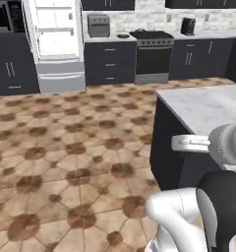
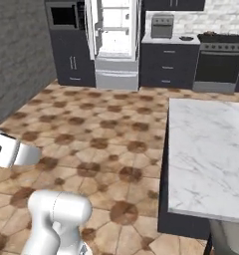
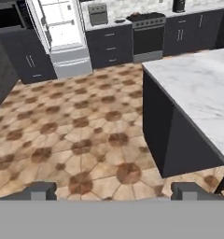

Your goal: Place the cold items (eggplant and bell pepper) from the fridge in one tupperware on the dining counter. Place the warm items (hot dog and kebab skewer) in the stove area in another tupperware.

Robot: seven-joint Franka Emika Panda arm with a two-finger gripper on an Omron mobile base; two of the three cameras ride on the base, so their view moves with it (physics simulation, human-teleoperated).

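Hand view looks out across the tiled floor [image 3: 76, 140] with the gripper [image 3: 114, 190] low in the picture, its two dark tips set wide apart and nothing between them. Straight ahead of the gripper and far off, slightly to its left, stands the fridge [image 3: 61, 32], door open and white shelves lit; the eggplant and bell pepper should be in there, but at this range I cannot pick out either on the shelves. Ahead and a little to the right of the gripper, equally far, is the stove [image 3: 147, 32] with something small and dark on its top that is too small to name; the hot dog and kebab skewer cannot be told from here. Close on the gripper's right runs the marble table [image 3: 198, 88], its near corner just beside the hand, and no tupperware is distinguishable on the part that shows.

Judging from this, the coming move is a drive rather than a reach: the fridge lies well apart from the gripper, across open floor, and the base has to close that gap heading forward and slightly left. The table's dark side panel is the thing to keep off while turning.
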